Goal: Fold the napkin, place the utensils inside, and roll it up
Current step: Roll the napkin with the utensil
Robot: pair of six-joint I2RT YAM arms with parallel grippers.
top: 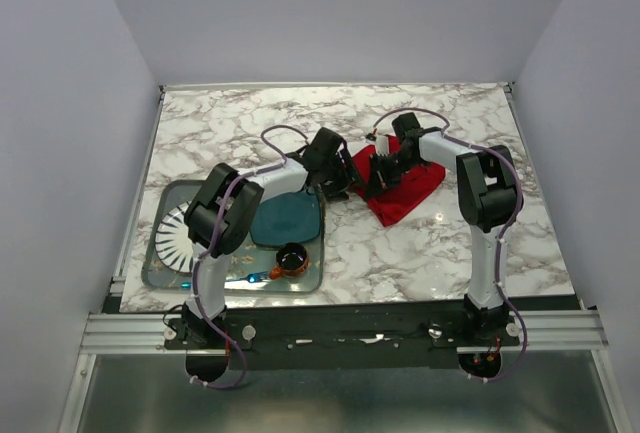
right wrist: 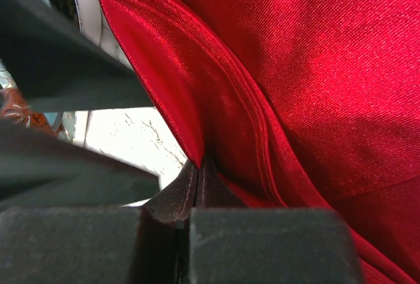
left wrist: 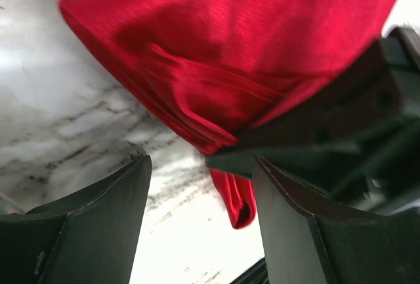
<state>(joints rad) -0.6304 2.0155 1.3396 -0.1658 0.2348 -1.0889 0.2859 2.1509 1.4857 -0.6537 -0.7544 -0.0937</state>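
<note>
Marble desk (top: 250,133) carries the bunched red napkin (top: 405,193) right of centre, one corner pointing toward the arm bases. Wrist views alone show the right gripper (right wrist: 200,179) pinching a fold and the left gripper (left wrist: 200,166) wide at its edge.

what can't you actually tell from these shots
- No fork shows in any view; arms or napkin may hide it.
- Top view: the left tool and right tool cover the napkin's left edge.
- Wrist views: frame edges cut off the napkin's outline.
- Top view: the blue item on the tray is too small to identify.
</note>
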